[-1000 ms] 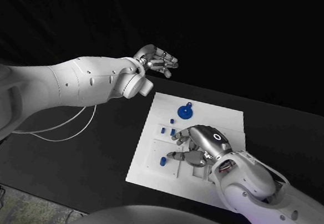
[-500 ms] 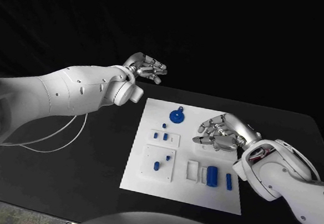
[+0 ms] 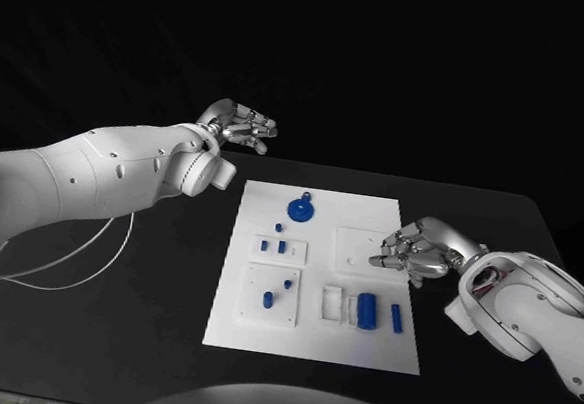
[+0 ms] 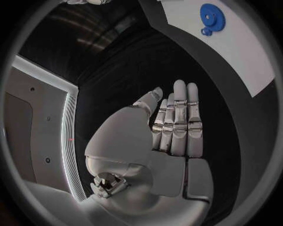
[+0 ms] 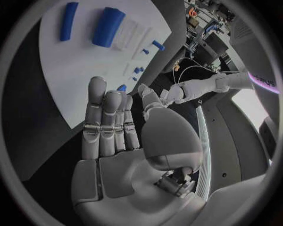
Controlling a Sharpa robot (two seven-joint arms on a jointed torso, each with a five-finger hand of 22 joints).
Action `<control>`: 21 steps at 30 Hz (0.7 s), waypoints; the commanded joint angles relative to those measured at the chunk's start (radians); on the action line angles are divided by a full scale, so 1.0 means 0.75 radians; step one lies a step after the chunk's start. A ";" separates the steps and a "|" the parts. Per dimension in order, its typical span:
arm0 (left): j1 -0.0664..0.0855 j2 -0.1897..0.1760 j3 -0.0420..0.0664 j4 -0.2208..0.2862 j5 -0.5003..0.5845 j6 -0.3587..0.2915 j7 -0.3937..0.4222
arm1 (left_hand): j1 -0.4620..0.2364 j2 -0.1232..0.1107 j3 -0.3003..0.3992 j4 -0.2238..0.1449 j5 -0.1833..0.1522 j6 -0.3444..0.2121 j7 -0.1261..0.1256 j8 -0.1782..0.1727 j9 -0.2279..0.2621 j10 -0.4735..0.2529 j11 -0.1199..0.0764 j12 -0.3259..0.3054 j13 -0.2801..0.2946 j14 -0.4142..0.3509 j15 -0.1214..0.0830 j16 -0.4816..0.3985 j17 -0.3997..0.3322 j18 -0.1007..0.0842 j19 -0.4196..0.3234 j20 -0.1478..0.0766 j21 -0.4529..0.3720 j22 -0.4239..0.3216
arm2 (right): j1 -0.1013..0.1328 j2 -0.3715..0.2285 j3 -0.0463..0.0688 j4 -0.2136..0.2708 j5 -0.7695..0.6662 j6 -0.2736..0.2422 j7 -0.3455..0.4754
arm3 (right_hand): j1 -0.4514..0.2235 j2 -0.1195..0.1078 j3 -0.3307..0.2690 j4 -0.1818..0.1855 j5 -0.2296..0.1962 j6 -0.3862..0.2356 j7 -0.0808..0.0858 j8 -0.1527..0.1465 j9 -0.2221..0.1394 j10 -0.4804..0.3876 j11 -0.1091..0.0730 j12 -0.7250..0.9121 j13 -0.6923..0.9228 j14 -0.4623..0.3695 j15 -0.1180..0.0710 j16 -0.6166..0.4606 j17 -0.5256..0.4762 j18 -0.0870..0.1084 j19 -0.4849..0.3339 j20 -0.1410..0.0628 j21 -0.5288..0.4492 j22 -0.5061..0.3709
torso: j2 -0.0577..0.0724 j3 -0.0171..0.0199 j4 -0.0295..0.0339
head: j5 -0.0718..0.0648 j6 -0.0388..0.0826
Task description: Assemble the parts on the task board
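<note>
Fingers of both hands hold nothing: right hand [image 3: 417, 250] over the task board [image 3: 315, 341] right edge, left hand [image 3: 239, 126] beyond the table's [image 3: 100, 338] far edge

One white board [image 3: 314, 351] lies on one black table [image 3: 101, 328]. Two silver hands are present: the left hand [image 3: 238, 126] beyond the board's far left corner, and the right hand [image 3: 421, 251] at the board's right edge. On the board sit one round blue gear [image 3: 300, 208], two larger blue cylinders [image 3: 367, 308], and several small blue pegs [image 3: 272, 296], too tiny to count exactly.
</note>
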 commanded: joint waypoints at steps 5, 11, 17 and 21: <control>-0.004 -0.021 0.001 0.043 0.012 0.010 0.024 | -0.002 -0.007 0.001 0.008 -0.003 -0.006 0.000 0.000 0.002 -0.009 0.001 0.008 -0.002 0.000 0.009 -0.002 0.001 0.004 0.010 0.004 -0.002 -0.002 | -0.005 -0.051 -0.002 0.043 -0.019 0.290 -0.258 | -0.040 -0.022 0.008 0.030 -0.084 -0.061 -0.016 0.234 0.040 0.008 -0.016 0.058 0.197 0.034 -0.014 0.131 0.268 -0.048 0.057 -0.027 0.079 0.012 | -0.009 -0.0066 -0.0096 | -0.041 -0.021; -0.007 -0.036 0.000 0.086 0.012 0.007 0.024 | -0.002 -0.007 0.001 0.008 -0.003 -0.006 0.000 0.000 0.002 -0.009 0.001 0.008 -0.002 0.000 0.009 -0.002 0.001 0.004 0.010 0.004 -0.002 -0.002 | -0.017 -0.072 -0.034 0.068 -0.002 0.414 -0.414 | -0.062 0.015 -0.004 0.150 -0.157 -0.042 0.023 -0.065 -0.157 0.040 0.005 0.013 0.259 0.059 0.000 0.126 0.360 -0.034 0.060 -0.012 0.137 0.023 | -0.017 -0.0162 -0.0125 | -0.061 -0.037; -0.015 -0.041 0.000 0.111 0.012 0.011 0.016 | -0.007 -0.006 0.002 0.011 0.000 -0.006 -0.001 0.000 0.002 -0.009 0.001 0.009 -0.002 0.001 0.009 -0.002 0.001 0.003 0.011 0.004 -0.003 -0.005 | -0.019 -0.070 -0.063 0.091 0.028 0.402 -0.567 | -0.069 0.068 -0.079 0.127 -0.149 -0.035 0.029 -0.088 -0.287 0.113 0.005 0.067 0.402 0.094 0.001 0.224 0.476 -0.035 0.066 -0.012 0.306 0.090 | -0.022 -0.0205 -0.0126 | -0.067 -0.037; -0.018 -0.042 0.000 0.123 0.013 0.011 0.014 | -0.008 -0.008 0.003 0.011 0.002 -0.009 0.000 -0.001 0.002 -0.012 0.002 0.008 -0.002 0.001 0.009 -0.002 0.001 0.004 0.011 0.004 -0.003 -0.007 | -0.020 -0.063 -0.079 0.109 0.047 0.391 -0.620 | -0.095 0.080 -0.163 0.137 -0.078 -0.029 0.028 -0.083 -0.271 0.141 0.003 0.104 0.488 0.099 0.001 0.241 0.500 -0.034 0.066 -0.012 0.340 0.104 | -0.019 -0.0202 -0.0096 | -0.068 -0.037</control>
